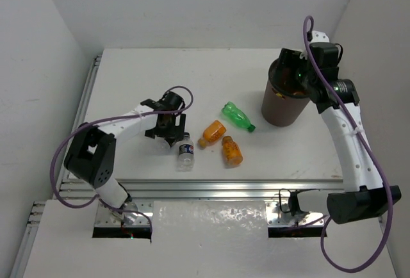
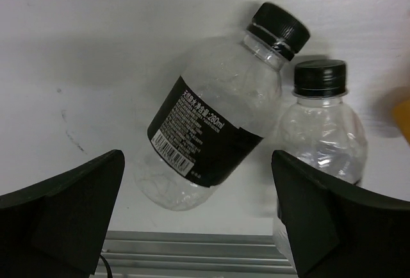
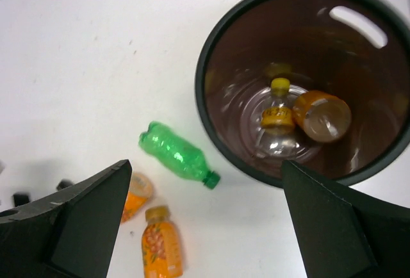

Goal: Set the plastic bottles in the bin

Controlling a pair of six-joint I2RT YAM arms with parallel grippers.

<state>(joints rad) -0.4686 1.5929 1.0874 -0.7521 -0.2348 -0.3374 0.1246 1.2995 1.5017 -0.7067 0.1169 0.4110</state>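
Observation:
The dark brown bin [image 1: 282,108] stands at the back right. My right gripper [image 1: 289,72] hovers open over its near-left rim [image 3: 206,108] with nothing held. Inside lie an orange bottle [image 3: 321,116] and a clear yellow-capped bottle [image 3: 277,119]. On the table lie a green bottle [image 1: 238,116], two orange bottles [image 1: 212,133] [image 1: 232,150] and a clear dark-capped bottle [image 1: 185,152]. My left gripper [image 2: 197,163] is open just above a tilted clear bottle [image 2: 214,130] with a black label. A second clear bottle [image 2: 323,134] sits by the right finger [image 2: 314,214].
An aluminium rail [image 2: 192,252] runs along the table's near edge, close in front of the clear bottles. White walls enclose the table on the left, back and right. The green bottle [image 3: 176,153] lies a short way from the bin's left side.

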